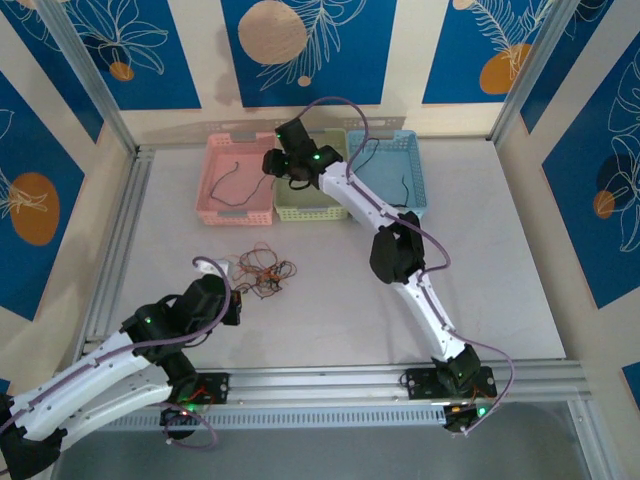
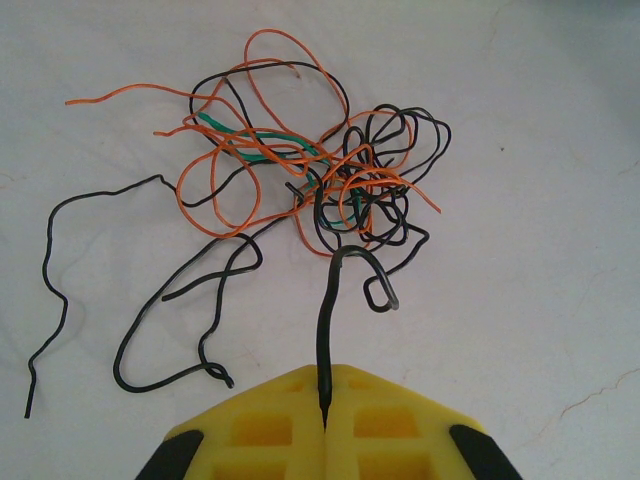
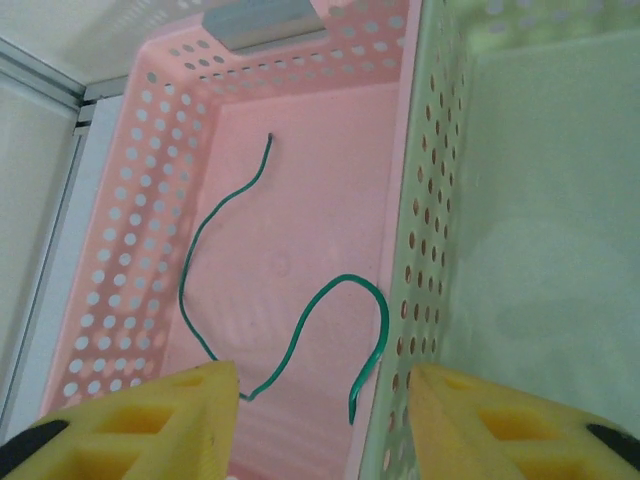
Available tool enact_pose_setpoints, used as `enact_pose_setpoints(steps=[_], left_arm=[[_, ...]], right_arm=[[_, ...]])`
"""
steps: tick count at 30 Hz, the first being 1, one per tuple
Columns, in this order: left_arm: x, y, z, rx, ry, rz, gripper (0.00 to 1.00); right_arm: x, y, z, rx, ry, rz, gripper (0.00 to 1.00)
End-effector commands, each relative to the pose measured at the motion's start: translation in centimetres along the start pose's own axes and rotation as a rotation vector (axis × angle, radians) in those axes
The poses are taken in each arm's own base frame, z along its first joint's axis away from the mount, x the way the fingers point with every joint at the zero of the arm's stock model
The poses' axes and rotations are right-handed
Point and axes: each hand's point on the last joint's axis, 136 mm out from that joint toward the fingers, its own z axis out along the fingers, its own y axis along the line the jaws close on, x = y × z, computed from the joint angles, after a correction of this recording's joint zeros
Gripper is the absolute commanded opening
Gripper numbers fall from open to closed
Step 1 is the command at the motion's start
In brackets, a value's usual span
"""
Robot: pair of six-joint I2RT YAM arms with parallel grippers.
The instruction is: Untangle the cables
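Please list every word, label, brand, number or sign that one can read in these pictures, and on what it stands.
None can be read. The pink basket, the green basket, the blue basket and the wall panels bear no writing; the grey plate on the pink basket's rim looks blank.

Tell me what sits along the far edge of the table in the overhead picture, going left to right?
pink basket → green basket → blue basket
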Motion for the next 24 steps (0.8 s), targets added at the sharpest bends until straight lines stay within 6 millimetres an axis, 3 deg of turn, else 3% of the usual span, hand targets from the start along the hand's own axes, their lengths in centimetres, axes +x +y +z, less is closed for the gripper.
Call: enact_pose_setpoints(steps=[1, 4, 8, 10, 13, 18, 21, 24], left_arm=[[0.2, 0.2, 0.0, 0.0, 0.008, -0.014, 0.0], [-0.2, -0.2, -0.2, 0.016, -0.003, -0.009, 0.0], [-0.3, -0.3, -0.4, 0.032, -0.014, -0.005, 0.0], [-0.2, -0.4, -0.4, 0.038, -0.012, -0.006, 0.0], [0.1, -0.5, -0.3, 0.048, 0.002, -0.011, 0.0], [0.9, -0.4, 0.0, 0.057, 0.018, -0.026, 0.0], [1.0, -0.3, 0.1, 0.049, 0.025, -0.026, 0.0], [1.1, -0.5, 0.2, 0.054, 0.031, -0.034, 0.0]], right_arm=[[-0.6, 1.8, -4.8, -0.037, 0.015, -0.081, 0.45], [-0.3, 1.6, -8.5, -0.048, 0.017, -0.094, 0.41], [1.6, 0.3, -13.5, -0.158, -0.004, -0.003, 0.4], [3.2, -0.4, -15.5, -0.193, -0.002, 0.028, 0.4], [7.1, -1.5, -17.3, -0.205, 0.081, 0.066, 0.41], [15.4, -3.1, -16.7, -0.217, 0.257, 0.146, 0.41], [18.9, -3.2, -15.3, -0.226, 0.316, 0.16, 0.41], [21.2, -1.8, -14.2, -0.281, 0.403, 0.157, 0.44]])
